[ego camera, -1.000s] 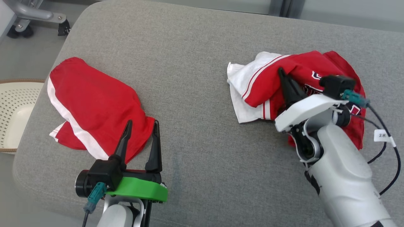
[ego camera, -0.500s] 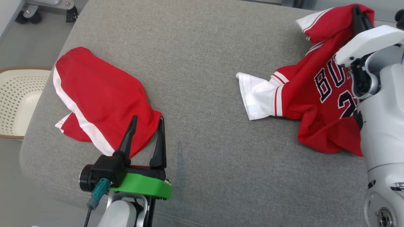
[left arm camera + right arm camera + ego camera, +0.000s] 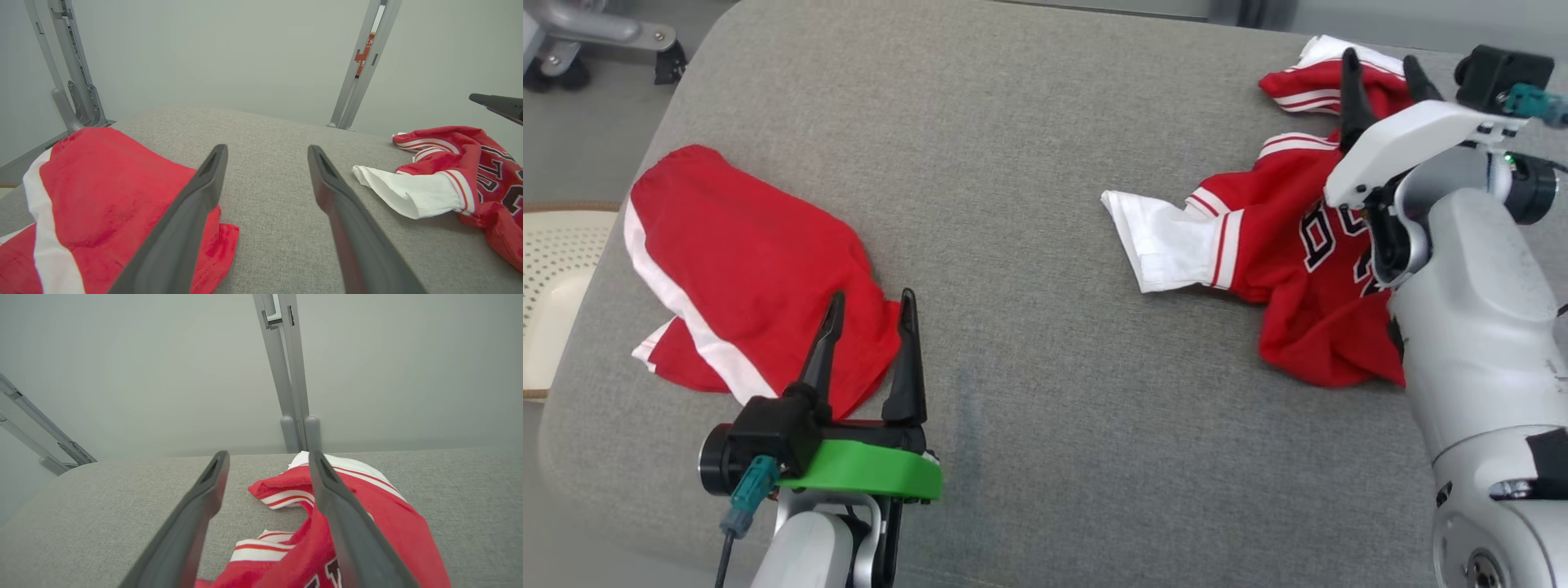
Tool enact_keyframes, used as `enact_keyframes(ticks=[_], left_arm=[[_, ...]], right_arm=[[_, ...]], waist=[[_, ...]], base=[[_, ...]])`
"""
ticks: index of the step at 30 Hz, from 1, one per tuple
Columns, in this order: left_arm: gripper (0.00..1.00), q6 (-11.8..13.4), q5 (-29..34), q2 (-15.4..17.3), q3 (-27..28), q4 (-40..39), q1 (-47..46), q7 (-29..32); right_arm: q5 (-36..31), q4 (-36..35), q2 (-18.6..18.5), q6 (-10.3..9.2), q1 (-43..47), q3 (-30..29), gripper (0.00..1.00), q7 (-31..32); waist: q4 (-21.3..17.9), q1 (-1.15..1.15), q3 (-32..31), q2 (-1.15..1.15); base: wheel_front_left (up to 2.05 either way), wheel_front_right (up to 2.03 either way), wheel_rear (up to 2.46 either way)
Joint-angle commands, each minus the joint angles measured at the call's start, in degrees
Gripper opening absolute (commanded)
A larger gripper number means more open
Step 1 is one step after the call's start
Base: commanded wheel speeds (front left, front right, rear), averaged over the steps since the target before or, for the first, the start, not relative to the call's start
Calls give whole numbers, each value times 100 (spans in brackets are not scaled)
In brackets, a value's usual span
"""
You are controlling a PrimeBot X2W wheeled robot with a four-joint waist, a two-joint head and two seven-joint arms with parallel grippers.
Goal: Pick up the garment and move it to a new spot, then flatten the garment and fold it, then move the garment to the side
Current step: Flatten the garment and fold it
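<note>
Two red garments lie well apart on a wide grey fabric cushion [image 3: 1029,245]. At the right of the head view is a crumpled red basketball jersey [image 3: 1290,269] with dark, white-edged lettering partly hidden in its folds, white and red striped trim, and a white panel sticking out to the left. It lies in a loose heap, not flat, with one striped edge reaching toward the upper right corner of the frame. The right gripper [image 3: 1379,57] is over that upper part of the jersey, its two dark fingers spread wide with nothing between them; in the right wrist view the red cloth lies on the cushion beneath the parted fingers, and whether a fingertip touches it cannot be told. The pale right forearm covers the jersey's right side. At the left of the head view lies a pair of red shorts [image 3: 743,253] with a white side stripe, rumpled, near the cushion's left edge. The left gripper [image 3: 872,296], on a green mount, sits at the lower left, fingers wide apart and holding nothing, their tips over the lower right corner of the shorts. A white perforated basket [image 3: 556,269] with a brown rim shows at the left edge, beyond the cushion, and a grey wheeled frame [image 3: 596,33] stands on the floor at the upper left.
</note>
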Motion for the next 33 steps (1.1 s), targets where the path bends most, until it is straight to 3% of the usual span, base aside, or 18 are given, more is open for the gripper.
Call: enact_keyframes(ticks=[1,8,13,24,33], left_arm=[[100,-14,37,11,63,-14,-78,-4],[100,-39,70,13,318,-85,20,-4],[100,33,186,14,489,-67,90,-4],[100,29,267,12,646,-126,283,-5],[100,-8,331,14,656,6,374,-5]], right_arm=[[135,-108,0,3,177,169,100,-86],[804,-1153,-128,3,1166,1257,100,-416],[1009,-2158,-335,2,2094,1580,100,-672],[997,-3995,-22,3,4172,1003,100,-871],[894,-4356,146,3,4740,894,100,-877]], waist=[[-304,0,-237,0],[-791,0,-576,0],[-1070,0,-730,0],[-1400,0,-844,0],[-1495,0,-820,0]], base=[[0,0,0],[0,0,0],[0,0,0],[0,0,0],[0,0,0]])
